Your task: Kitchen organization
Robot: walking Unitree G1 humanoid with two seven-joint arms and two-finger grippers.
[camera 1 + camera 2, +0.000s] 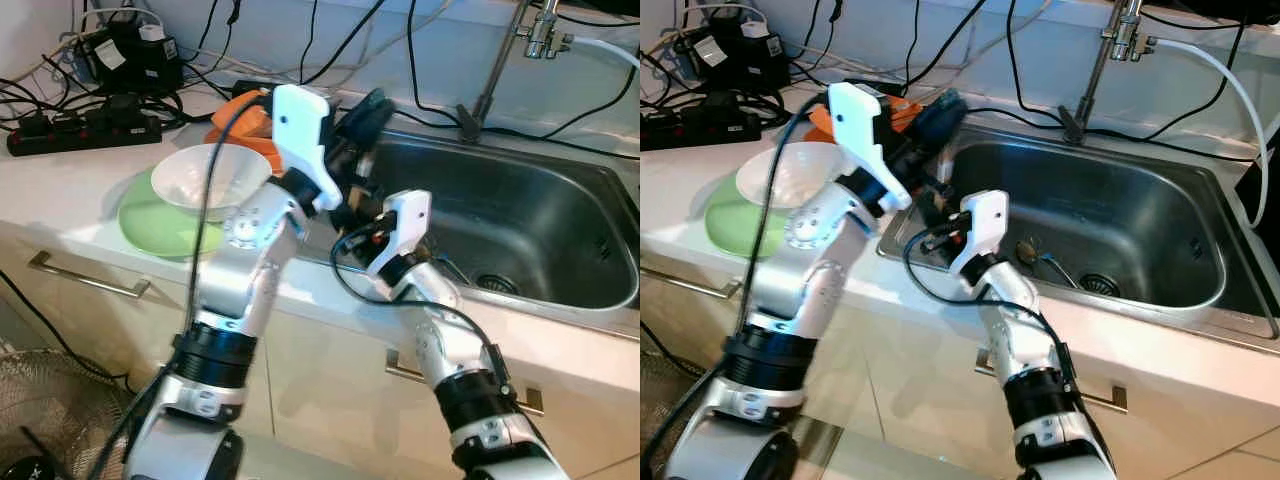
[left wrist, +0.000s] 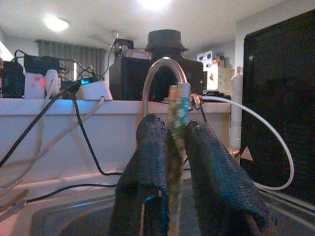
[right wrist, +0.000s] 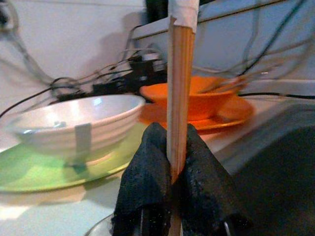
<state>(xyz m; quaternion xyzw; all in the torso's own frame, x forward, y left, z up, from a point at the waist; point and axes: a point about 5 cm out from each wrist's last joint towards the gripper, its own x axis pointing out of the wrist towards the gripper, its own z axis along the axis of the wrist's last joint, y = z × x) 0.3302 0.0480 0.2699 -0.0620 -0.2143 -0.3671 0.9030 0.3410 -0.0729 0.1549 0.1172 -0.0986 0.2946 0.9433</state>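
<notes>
On the white bench point(image 1: 70, 190), at the left, a white bowl point(image 1: 205, 180) sits on a green plate point(image 1: 150, 225). Just behind them an orange bowl point(image 3: 197, 98) rests on an orange plate point(image 3: 236, 114). The left claw point(image 2: 173, 167) is above the sink's left side, its fingers point(image 2: 150, 162) pinched narrow on a thin upright stick point(image 2: 178, 105). Just below it, the right claw point(image 3: 170, 162) is clamped on a pair of wooden chopsticks point(image 3: 179, 73), held upright over the sink's left edge. The steel sink point(image 1: 560, 235) lies to the right, with a tap point(image 1: 500, 55) behind it.
</notes>
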